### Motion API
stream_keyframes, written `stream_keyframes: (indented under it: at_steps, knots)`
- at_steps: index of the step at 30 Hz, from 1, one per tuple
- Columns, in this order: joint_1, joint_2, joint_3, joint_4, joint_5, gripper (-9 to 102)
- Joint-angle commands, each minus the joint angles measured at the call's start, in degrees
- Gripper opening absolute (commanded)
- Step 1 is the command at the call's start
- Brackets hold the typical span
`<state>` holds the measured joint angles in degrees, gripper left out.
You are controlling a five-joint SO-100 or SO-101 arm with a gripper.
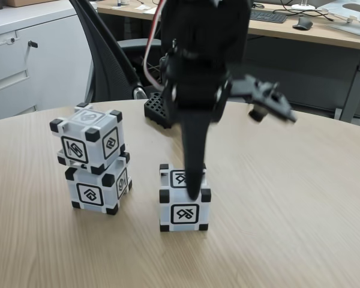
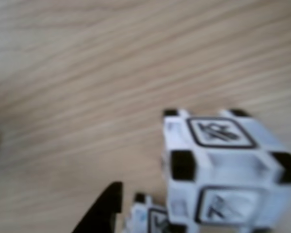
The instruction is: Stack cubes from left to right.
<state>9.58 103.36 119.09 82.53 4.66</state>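
We look across a round wooden table (image 1: 288, 198) in the fixed view. At about eight o'clock from the table's centre stand two white cubes with black corner blocks and a glyph on each face, one stacked on the other: the upper cube (image 1: 87, 139) sits slightly twisted on the lower cube (image 1: 99, 186). Just to their right, apart from them and near six o'clock, stands the single cube (image 1: 184, 207) on the tabletop.

The black arm comes down from twelve o'clock, and its gripper (image 1: 240, 147) is spread wide. One long finger (image 1: 193, 157) points straight down, its tip over the top face of the single cube (we cannot tell whether it touches). The wrist camera on its bracket juts out toward three o'clock, well clear of every cube. Nothing is held between the fingers.

In the wrist view, which is blurred, we see a cube (image 2: 223, 167) at about four o'clock of the picture, and the corner of another cube (image 2: 148, 216) below it near six o'clock. A dark fingertip (image 2: 104, 211) enters from the bottom edge, just left of that corner. Wood grain covers the rest.

Behind the table stand an office chair (image 1: 108, 54), a white cabinet (image 1: 24, 60) and a desk with a keyboard (image 1: 267, 16).
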Motion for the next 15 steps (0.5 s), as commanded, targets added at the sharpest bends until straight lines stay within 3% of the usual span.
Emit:
stream_keyframes:
  at_steps: [1, 5, 10, 15]
  knots:
    - [-0.09, -3.08, -0.88, -0.70, 0.53, 45]
    - [-0.09, -7.47, -1.14, -0.70, 1.32, 35]
    - [-0.09, -7.38, -1.14, -0.79, 2.37, 0]
    - [0.00, -6.94, -1.32, -0.62, 2.90, 0]
